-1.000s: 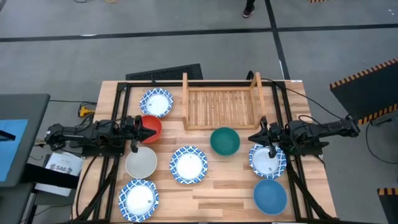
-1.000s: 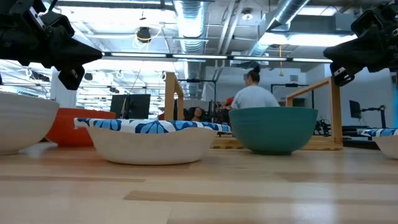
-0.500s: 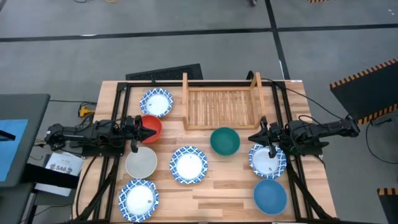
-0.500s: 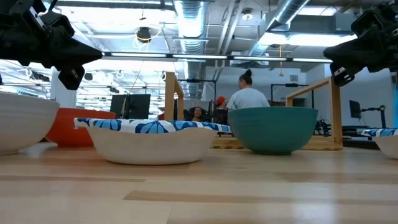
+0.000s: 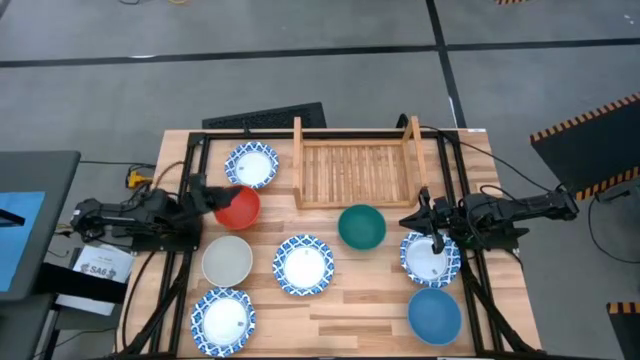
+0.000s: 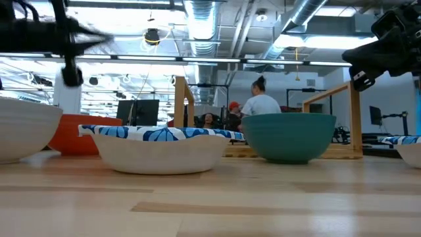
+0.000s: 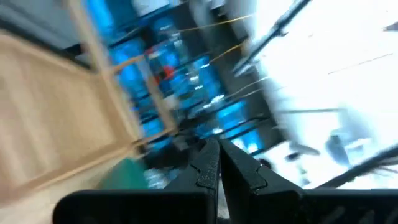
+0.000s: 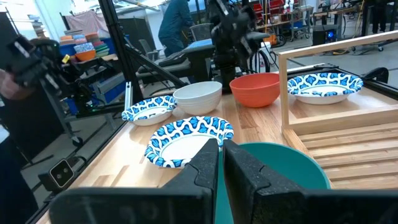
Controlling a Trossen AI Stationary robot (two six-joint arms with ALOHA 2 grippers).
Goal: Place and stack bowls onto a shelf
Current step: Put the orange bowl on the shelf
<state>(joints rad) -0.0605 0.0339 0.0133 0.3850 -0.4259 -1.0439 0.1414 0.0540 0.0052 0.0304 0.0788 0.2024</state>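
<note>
Left gripper (image 5: 222, 193) at centre-left of the high view, over the near edge of the red bowl (image 5: 240, 207), fingers pressed together; right gripper (image 5: 408, 221) at centre-right, between the green bowl (image 5: 361, 226) and a blue-rimmed bowl (image 5: 430, 256), fingers likewise pressed together. Shelf (image 5: 354, 172) at upper centre, bare; another patterned bowl (image 5: 252, 165) just left of it. Off-white bowl (image 5: 227, 260), two more patterned bowls (image 5: 303, 265) (image 5: 224, 317) and blue bowl (image 5: 435, 314) spread across the lower half of the table (image 5: 360, 320).

A person (image 6: 261, 100) stands beyond the plank table (image 5: 370, 300).
</note>
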